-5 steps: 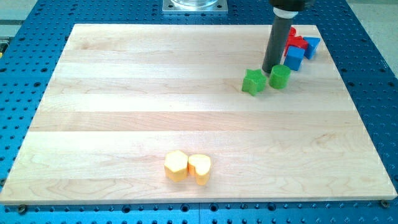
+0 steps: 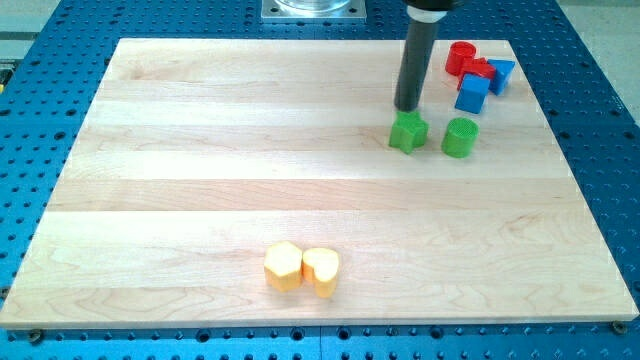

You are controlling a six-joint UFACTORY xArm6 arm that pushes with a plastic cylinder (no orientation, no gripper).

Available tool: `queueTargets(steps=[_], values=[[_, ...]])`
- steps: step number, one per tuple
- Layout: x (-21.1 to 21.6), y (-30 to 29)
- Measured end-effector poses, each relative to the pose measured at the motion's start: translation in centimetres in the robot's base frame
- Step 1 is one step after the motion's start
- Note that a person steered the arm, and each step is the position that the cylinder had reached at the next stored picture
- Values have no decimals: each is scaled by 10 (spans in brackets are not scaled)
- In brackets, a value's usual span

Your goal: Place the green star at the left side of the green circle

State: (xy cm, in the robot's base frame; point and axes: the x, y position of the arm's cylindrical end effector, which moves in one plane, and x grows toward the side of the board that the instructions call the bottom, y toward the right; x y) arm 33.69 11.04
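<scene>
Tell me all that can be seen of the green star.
The green star is a small, chunky block of bright green, plastic by its look, with a star-shaped top and ridged sides. It sits flat on the board, in the view's upper right part. The green circle stands to its right with a clear gap between them. My tip is just above the star in the view, at its far edge; whether they touch I cannot tell. Nothing else touches it.

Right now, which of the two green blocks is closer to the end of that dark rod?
The green star. My tip sits just above it in the view, while the green circle lies apart toward the view's right.
</scene>
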Motion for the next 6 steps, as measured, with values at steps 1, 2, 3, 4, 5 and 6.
queueTargets(steps=[1,2,3,4,5,6], values=[[33,-6],[42,-6],[42,-22],[45,-59],[75,-61],[101,-51]])
